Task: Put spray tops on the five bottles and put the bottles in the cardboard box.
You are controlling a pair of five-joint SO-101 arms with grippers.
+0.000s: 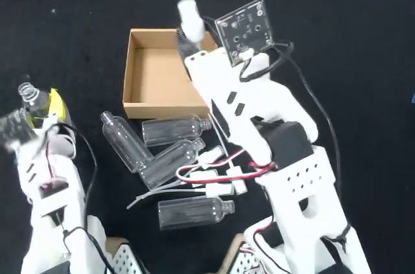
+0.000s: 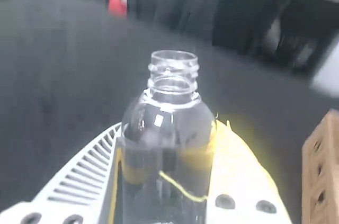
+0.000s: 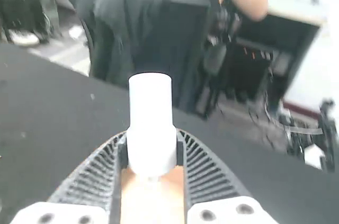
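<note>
**Q:** Where is the bottle now being handled?
**A:** A clear bottle (image 2: 167, 144) with an uncapped neck sits near the left edge of the table (image 1: 78, 34). The left claw (image 2: 168, 128) pinches it around the body, neck pointing away from the claw.

**Q:** And the spray top?
**A:** A white spray top (image 3: 151, 118) is pinched between the fingers of the right claw (image 3: 152, 139). In the high view it is held above the far right corner of the cardboard box (image 1: 159, 76).

**Q:** Where does the box sit?
**A:** It is open-topped and sits mid-table, toward the far edge.

**Q:** What lies around it?
**A:** Four bottles lie on their sides toward the near edge.
- A slanted bottle (image 1: 124, 140) lies off the box's near left corner.
- A second bottle (image 1: 174, 129) lies along the box's near wall.
- A third bottle (image 1: 170, 162) lies angled just below the second.
- A fourth bottle (image 1: 194, 212) lies nearest the near edge.

Loose spray tops (image 1: 224, 188) with thin tubes lie between the third and fourth, partly under the right arm.
</note>
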